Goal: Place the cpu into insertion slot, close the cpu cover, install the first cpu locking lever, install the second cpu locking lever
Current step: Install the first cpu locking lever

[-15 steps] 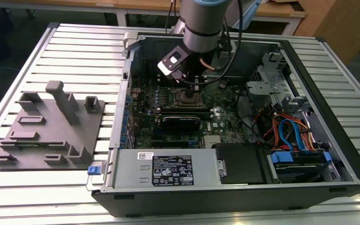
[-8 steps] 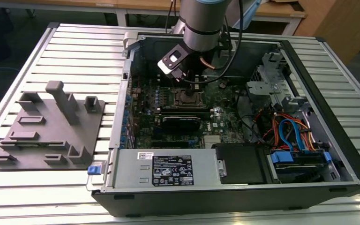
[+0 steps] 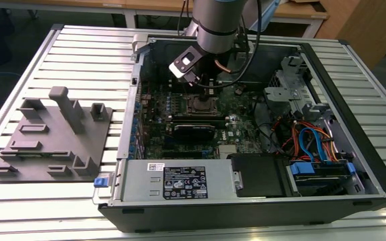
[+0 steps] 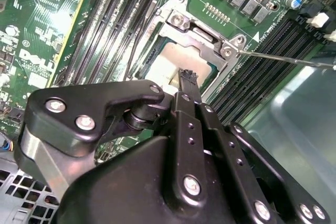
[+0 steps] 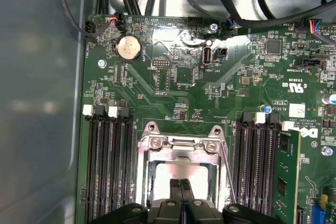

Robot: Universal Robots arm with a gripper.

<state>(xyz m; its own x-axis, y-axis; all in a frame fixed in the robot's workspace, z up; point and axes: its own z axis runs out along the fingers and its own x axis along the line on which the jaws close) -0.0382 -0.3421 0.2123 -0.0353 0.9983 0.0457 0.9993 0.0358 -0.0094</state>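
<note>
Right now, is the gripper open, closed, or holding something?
Gripper: closed, holding nothing, its tips down at the chip.

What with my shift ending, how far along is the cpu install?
Not done yet: the cpu lies under the cpu cover, which looks lowered. In hand: the shut pincer hangs over the chip. Left: at least one locking lever juts free, apparently unlatched.
</note>
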